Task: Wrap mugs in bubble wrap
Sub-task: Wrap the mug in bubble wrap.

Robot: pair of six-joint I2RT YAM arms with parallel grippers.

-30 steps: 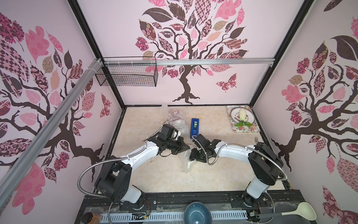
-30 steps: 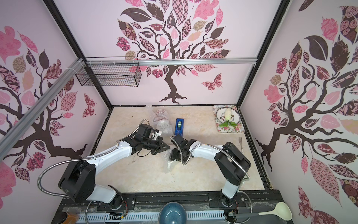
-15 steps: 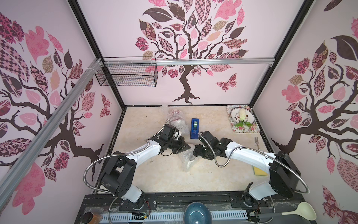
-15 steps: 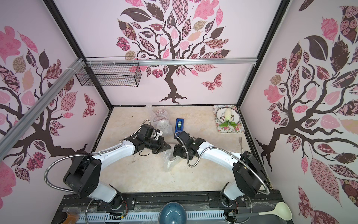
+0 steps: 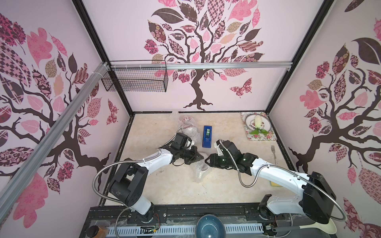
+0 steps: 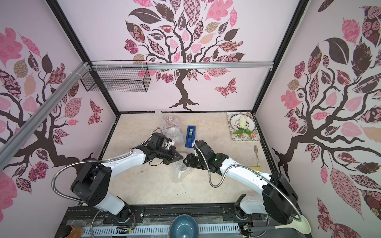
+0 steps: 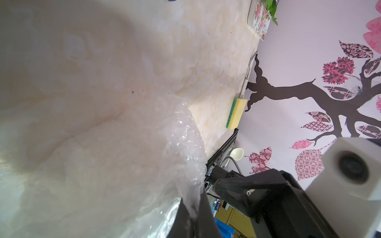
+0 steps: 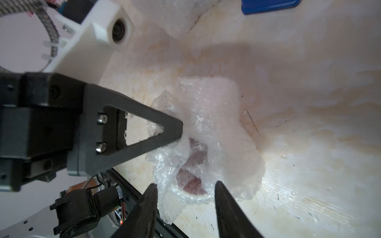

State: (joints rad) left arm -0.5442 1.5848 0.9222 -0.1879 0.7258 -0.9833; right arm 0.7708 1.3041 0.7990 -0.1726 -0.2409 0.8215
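Left arm (image 5: pixel 153 162) and right arm (image 5: pixel 274 173) stretched inward, tips close; left tool (image 5: pixel 199 158) pinched closed, right tool (image 8: pixel 185 184) jaws parted.

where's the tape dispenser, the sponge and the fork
tape dispenser (image 5: pixel 207 137), in a top view, middle of its blue body
sponge (image 7: pixel 238 114), left wrist view, its yellow face
fork (image 5: pixel 274 155), in a top view, its handle

A robot lab cell dressed up as a home: two white-and-black robot arms (image 5: pixel 156 160) bolted to a black base rail (image 5: pixel 206 211), black metal frame posts (image 5: pixel 93 35), pink panels printed with a brown tree (image 5: pixel 198 90), beige marble-look tabletop (image 5: pixel 175 191), floral rectangular tray (image 5: pixel 261 137)
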